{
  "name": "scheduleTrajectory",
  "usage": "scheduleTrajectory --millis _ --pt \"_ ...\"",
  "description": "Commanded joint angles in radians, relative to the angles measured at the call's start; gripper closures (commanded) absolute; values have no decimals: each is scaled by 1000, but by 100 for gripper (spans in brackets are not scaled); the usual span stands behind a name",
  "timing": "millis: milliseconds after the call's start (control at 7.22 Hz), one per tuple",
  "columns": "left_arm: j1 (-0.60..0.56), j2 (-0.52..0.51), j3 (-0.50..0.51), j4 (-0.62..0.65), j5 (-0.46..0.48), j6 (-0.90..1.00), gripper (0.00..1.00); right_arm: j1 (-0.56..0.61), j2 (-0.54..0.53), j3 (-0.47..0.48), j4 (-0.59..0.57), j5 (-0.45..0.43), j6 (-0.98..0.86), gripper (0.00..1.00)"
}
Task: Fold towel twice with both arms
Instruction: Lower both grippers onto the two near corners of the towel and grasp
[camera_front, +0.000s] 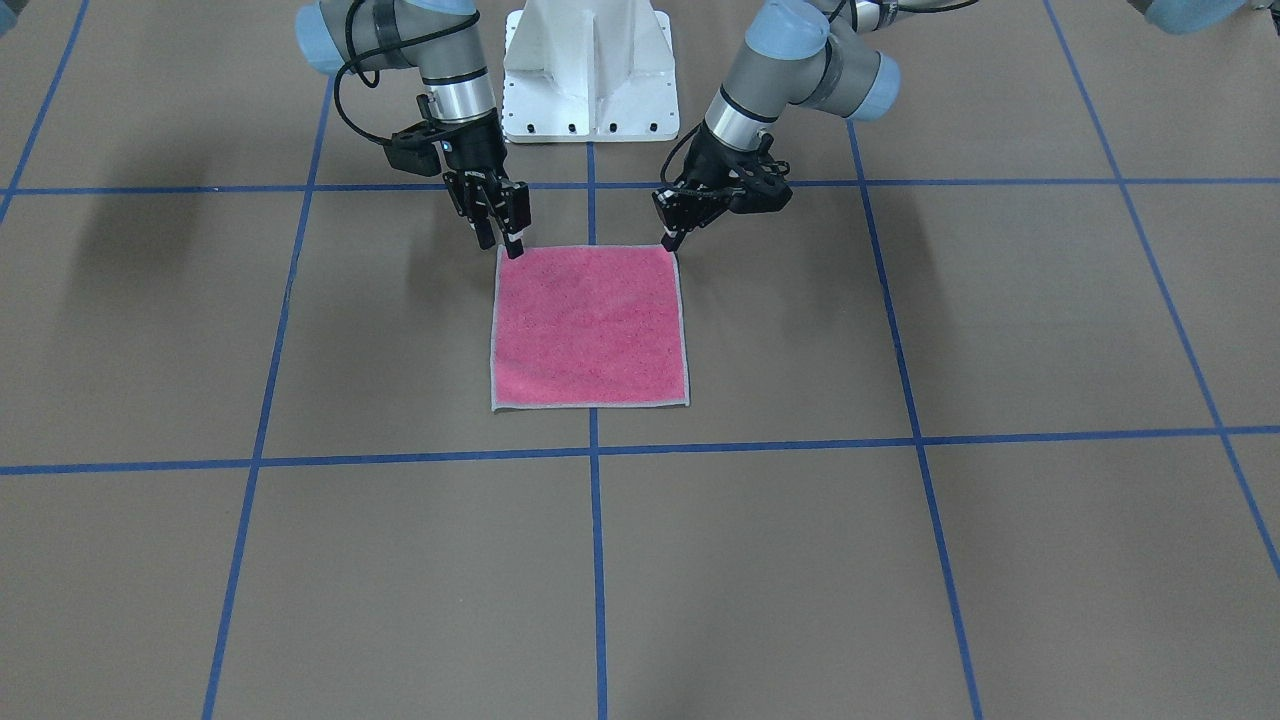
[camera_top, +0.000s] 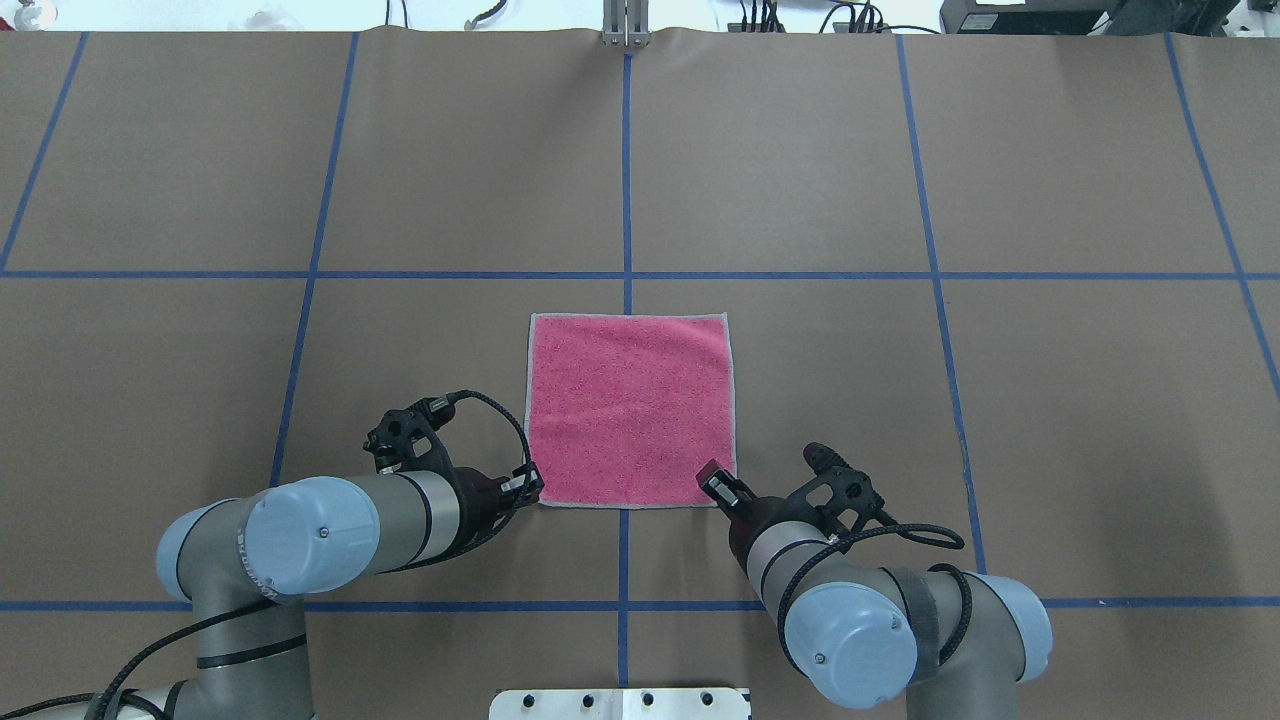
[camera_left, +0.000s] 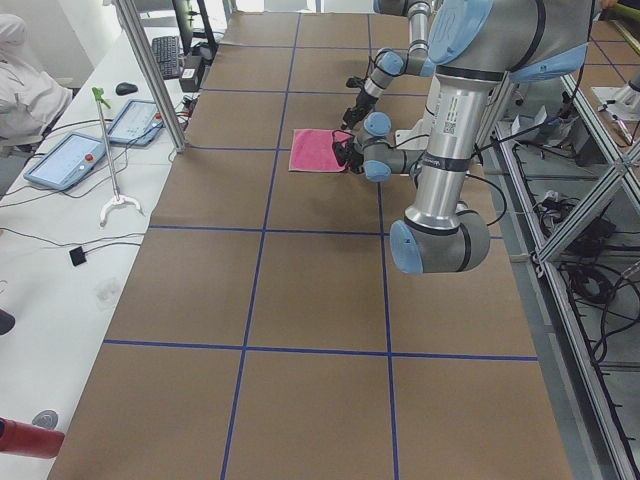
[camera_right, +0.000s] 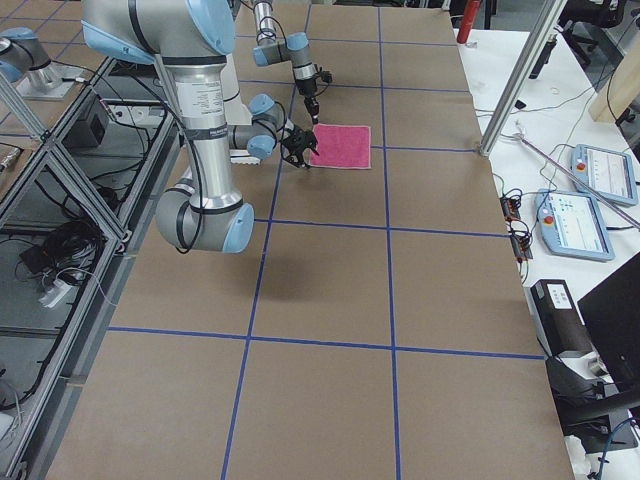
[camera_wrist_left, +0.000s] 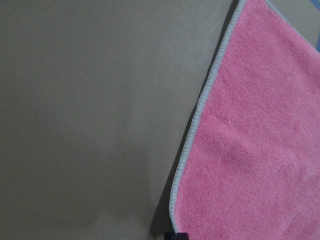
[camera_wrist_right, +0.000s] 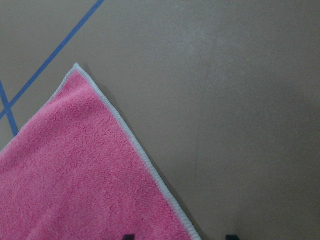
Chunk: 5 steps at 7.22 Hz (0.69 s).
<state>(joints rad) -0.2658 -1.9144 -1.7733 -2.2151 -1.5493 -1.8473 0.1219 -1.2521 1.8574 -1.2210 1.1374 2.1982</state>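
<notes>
- Overhead exterior view: the towel (camera_top: 630, 410) lies flat and pink face up in the middle of the surface (camera_top: 850, 180), across the centre blue tape line (camera_top: 626, 180). It is unfolded, so neither fold looks begun.
- The left pincer (camera_top: 530, 488) sits at the towel's near left corner and the right pincer (camera_top: 712, 482) at its near right corner. One arm per corner probably lets the near edge rise level and travel to the far edge.
- In the right wrist-mounted view two dark fingertips (camera_wrist_right: 128, 236) stand apart, with the grey border (camera_wrist_right: 150, 167) running down between them. That pincer is open, set to bite the hem.
- In the left wrist-mounted view a single dark block (camera_wrist_left: 176, 235) shows where the border meets the bottom of the view. Those fingers look drawn together, but whether they have caught cloth cannot be told.
- Both arms reach in low from the near side, which leaves the far half uncovered for the fold to land on.
</notes>
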Motion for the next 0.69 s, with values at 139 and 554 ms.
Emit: scheduleTrajectory --millis 139,554 --pt "-1 0 0 -2 0 0 100 -1 22 -18 0 -8 0 44" --pt "-1 0 -2 -2 0 0 100 4 22 -15 0 -8 0 57"
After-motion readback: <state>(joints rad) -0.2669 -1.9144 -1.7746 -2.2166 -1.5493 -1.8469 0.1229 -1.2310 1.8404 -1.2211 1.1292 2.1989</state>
